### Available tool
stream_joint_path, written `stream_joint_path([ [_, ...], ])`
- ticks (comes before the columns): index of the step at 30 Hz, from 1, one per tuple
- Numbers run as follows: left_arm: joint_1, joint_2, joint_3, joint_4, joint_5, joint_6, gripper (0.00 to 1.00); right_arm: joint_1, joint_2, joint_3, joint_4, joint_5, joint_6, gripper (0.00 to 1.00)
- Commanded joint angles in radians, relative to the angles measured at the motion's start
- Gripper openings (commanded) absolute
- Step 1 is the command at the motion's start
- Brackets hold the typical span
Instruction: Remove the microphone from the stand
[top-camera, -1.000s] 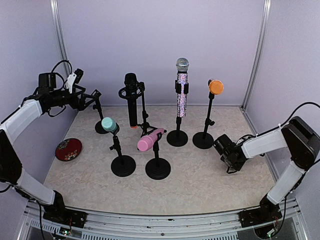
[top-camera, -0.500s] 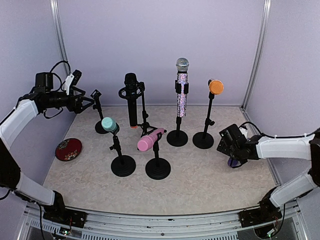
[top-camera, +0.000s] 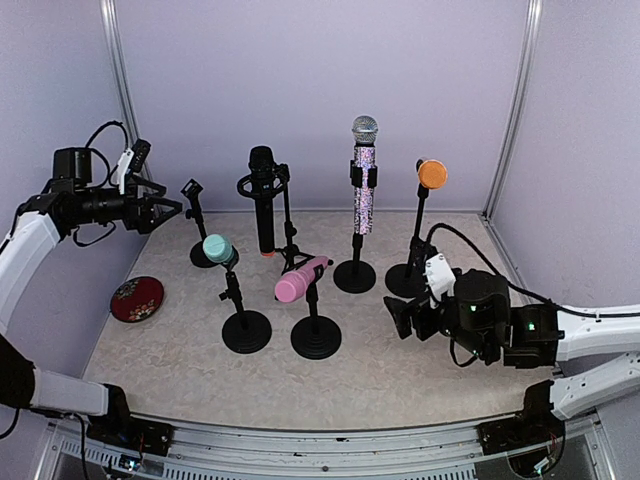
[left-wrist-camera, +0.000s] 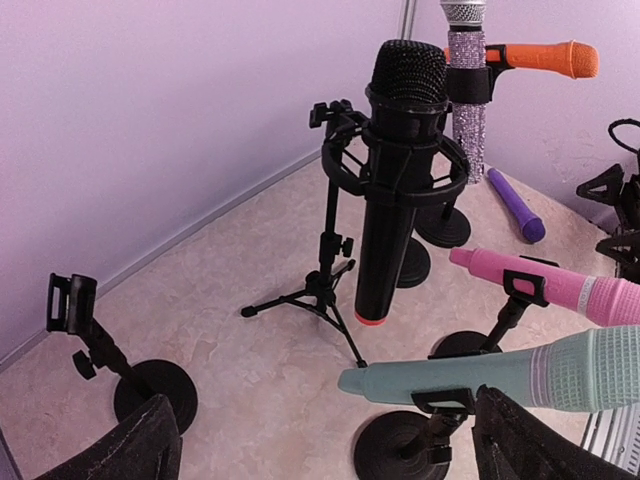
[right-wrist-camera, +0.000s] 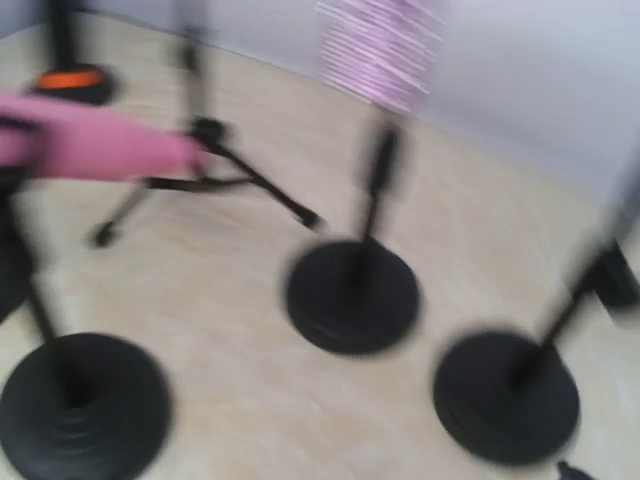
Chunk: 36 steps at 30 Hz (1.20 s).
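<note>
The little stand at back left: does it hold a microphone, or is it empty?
Empty. The stand ends in a bare clip, nothing gripped in it.

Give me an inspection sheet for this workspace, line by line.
Surface: beige table, nothing spilled.
Job's things: five mics in stands: teal mic, pink mic, black mic, glitter mic, orange mic. Empty stand at far left. Purple mic lying on the table.
Clutter: red dish.
Grippers: left tool open, holding nothing. Right tool low; open, holding nothing, wrist view blurred.
Cables: left cable and right cable, each looped on its arm.
Surroundings: lilac walls, metal posts.
</note>
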Motion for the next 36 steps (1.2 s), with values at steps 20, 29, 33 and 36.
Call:
stream_joint_path([
  [20, -0.102, -0.178, -0.157, -0.068, -0.078, -0.024, 0.99, 0.169, 0.534, 0.347, 0.493, -0.134, -1.005, 1.00],
  [29, -0.148, -0.207, -0.146, -0.070, -0.081, -0.033, 0.98, 0.170, 0.652, 0.438, 0.568, -0.119, -1.047, 0.65],
  [33, -0.193, -0.229, -0.112, -0.087, -0.080, -0.018, 0.94, 0.170, 0.647, 0.445, 0.617, -0.103, -1.077, 0.27],
  [36, -0.237, -0.237, -0.089, -0.075, -0.081, -0.033, 0.93, 0.170, 0.614, 0.443, 0.646, -0.104, -1.100, 0.08],
])
